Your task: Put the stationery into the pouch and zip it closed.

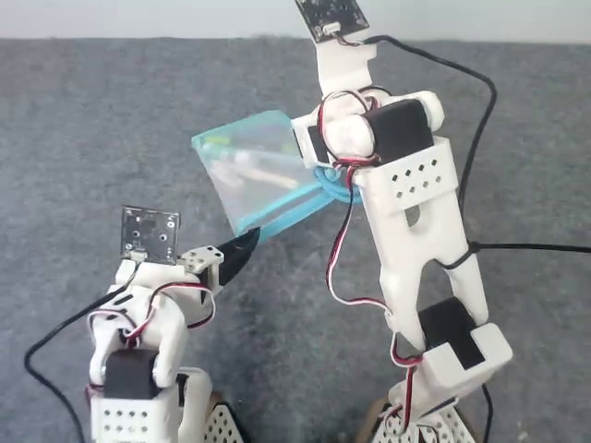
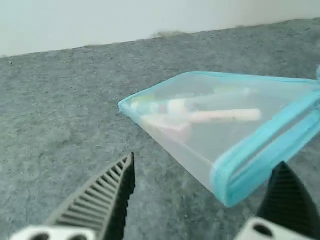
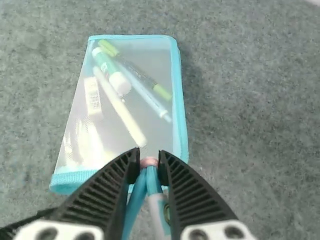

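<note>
A clear pouch (image 1: 259,171) with turquoise trim hangs over the grey mat, holding several pens, a glue stick and an eraser. In the right wrist view the pouch (image 3: 130,100) stretches away from my right gripper (image 3: 148,164), which is shut on the blue strap (image 3: 142,187) at its zipper end. My left gripper (image 2: 200,205) is open, with the pouch's near corner (image 2: 230,187) between its fingers and touching neither. From above, the left gripper (image 1: 231,258) sits just below the pouch's lower corner. The pouch (image 2: 215,125) looks tilted, its strap end raised.
Grey felt-like mat (image 1: 111,129) covers the table, with free room left of and beyond the pouch. Black cables (image 1: 480,120) run off the right arm to the right. A pale wall (image 2: 100,20) bounds the far edge.
</note>
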Motion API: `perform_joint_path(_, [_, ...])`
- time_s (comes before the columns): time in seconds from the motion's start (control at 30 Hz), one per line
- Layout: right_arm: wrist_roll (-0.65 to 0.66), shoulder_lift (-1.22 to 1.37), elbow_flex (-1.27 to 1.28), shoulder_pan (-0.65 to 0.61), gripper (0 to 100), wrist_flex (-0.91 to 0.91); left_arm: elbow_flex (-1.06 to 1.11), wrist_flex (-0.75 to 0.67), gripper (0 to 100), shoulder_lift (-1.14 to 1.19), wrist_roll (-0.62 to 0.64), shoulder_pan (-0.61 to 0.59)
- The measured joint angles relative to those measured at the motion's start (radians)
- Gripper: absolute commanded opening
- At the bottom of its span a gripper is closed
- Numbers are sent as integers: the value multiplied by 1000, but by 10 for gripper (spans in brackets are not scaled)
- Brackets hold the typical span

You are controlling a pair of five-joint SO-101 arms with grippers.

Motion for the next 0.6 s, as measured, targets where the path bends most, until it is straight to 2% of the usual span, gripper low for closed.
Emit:
perform_joint_path(0.17, [0,0,0,2,6,6,100,-74,397,0,-5,-5])
perform_joint_path(0.4, [0,0,-52,-21,6,55,118,-103,370,0,-18,-15])
perform_joint_path(0.6, [0,-43,-97,-25,6,55,192,-195,360,-5,-35,-9])
